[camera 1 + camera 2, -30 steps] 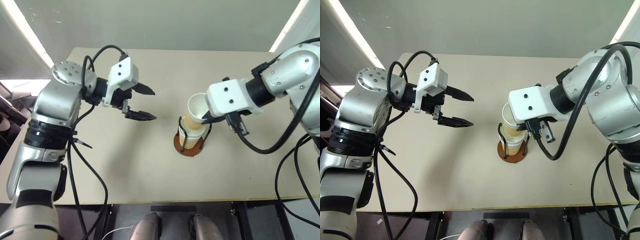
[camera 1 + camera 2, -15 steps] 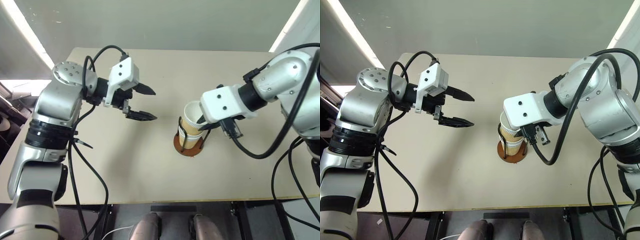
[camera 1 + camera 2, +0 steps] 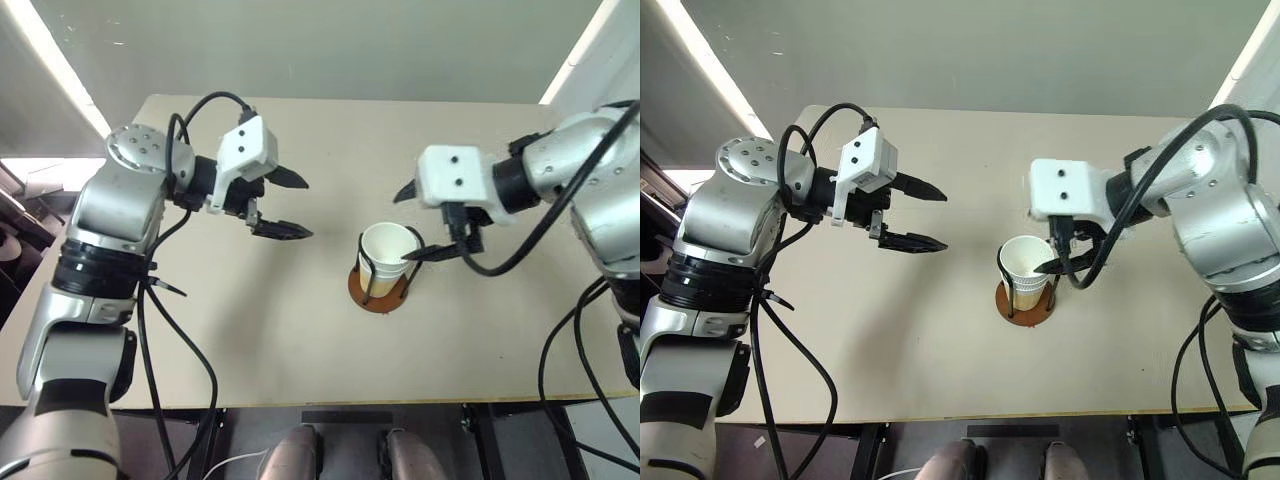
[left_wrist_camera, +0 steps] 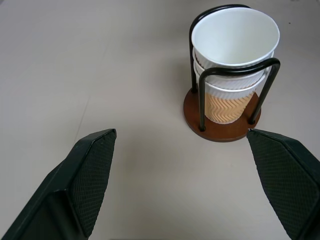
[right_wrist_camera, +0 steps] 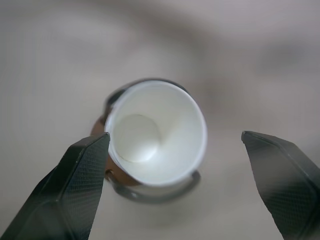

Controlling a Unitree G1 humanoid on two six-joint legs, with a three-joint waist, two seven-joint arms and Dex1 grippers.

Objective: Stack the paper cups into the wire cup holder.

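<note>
your right gripper (image 3: 420,222) has just let go: a second ago it was clamped on the top cup, now its two black fingers stand wide apart just above and beside the rim. the tan-yellow paper cups with white rolled rims (image 4: 234,60) sit nested, three rims showing, inside the wire cup holder, a reddish-brown disc with two black wire loops (image 4: 222,131), upright on the beige table (image 3: 250,320). the stack looks complete (top cup seated straight). your left gripper (image 3: 280,205) hangs well apart, jaws apart and empty, unmoved.
</note>
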